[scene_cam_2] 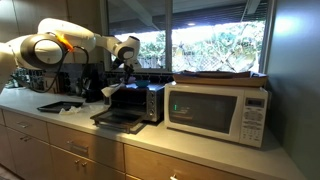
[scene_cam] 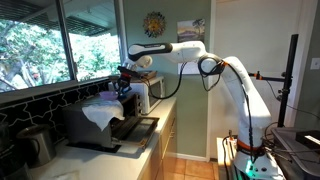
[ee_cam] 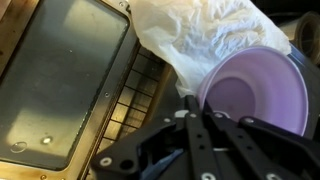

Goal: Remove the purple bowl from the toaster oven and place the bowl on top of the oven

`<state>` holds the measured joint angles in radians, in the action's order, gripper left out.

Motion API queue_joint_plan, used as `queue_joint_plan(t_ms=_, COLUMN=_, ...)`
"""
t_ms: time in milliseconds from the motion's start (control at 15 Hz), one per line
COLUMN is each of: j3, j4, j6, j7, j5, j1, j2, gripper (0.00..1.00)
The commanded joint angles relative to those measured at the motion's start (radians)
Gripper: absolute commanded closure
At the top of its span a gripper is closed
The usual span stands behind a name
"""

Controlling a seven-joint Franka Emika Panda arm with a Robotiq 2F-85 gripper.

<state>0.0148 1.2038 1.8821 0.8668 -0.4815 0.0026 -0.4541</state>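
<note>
In the wrist view the purple bowl (ee_cam: 262, 92) fills the right side, its opening facing the camera. My gripper (ee_cam: 192, 108) is shut, with the fingers pinched on the bowl's left rim. The bowl hangs above the toaster oven (scene_cam: 128, 100), behind its open drop-down door (ee_cam: 60, 80) and wire rack (ee_cam: 135, 95). In both exterior views the gripper (scene_cam: 124, 84) (scene_cam_2: 125, 66) hovers just over the dark oven (scene_cam_2: 140, 100). The bowl itself can be seen there too.
A crumpled white cloth (ee_cam: 205, 35) lies beside the bowl and drapes at the oven's side (scene_cam: 98, 113). A white microwave (scene_cam_2: 220, 110) stands next to the oven. A metal pot (scene_cam: 38, 143) sits on the counter. Windows run behind the counter.
</note>
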Motion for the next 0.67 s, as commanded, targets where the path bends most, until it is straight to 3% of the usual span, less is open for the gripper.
queue_joint_plan(t_ms=0, j3=-0.006, j4=-0.022, j6=-0.002, j7=0.035, j5=0.031, j1=0.006, j2=-0.023, gripper=0.99)
queue_joint_plan(t_ms=133, j3=-0.008, j4=-0.023, j6=0.004, j7=0.045, j5=0.04, j1=0.008, j2=-0.029, gripper=0.99)
queue_joint_plan(t_ms=200, j3=-0.008, j4=-0.023, j6=0.008, j7=0.049, j5=0.041, j1=0.008, j2=-0.03, gripper=0.71)
queue_joint_plan(t_ms=333, j3=-0.011, j4=-0.016, j6=0.017, j7=0.047, j5=0.04, j1=0.014, j2=-0.022, gripper=0.63)
queue_joint_plan(t_ms=600, j3=-0.012, j4=0.014, j6=0.024, j7=0.026, j5=0.07, j1=0.028, j2=0.043, gripper=0.32)
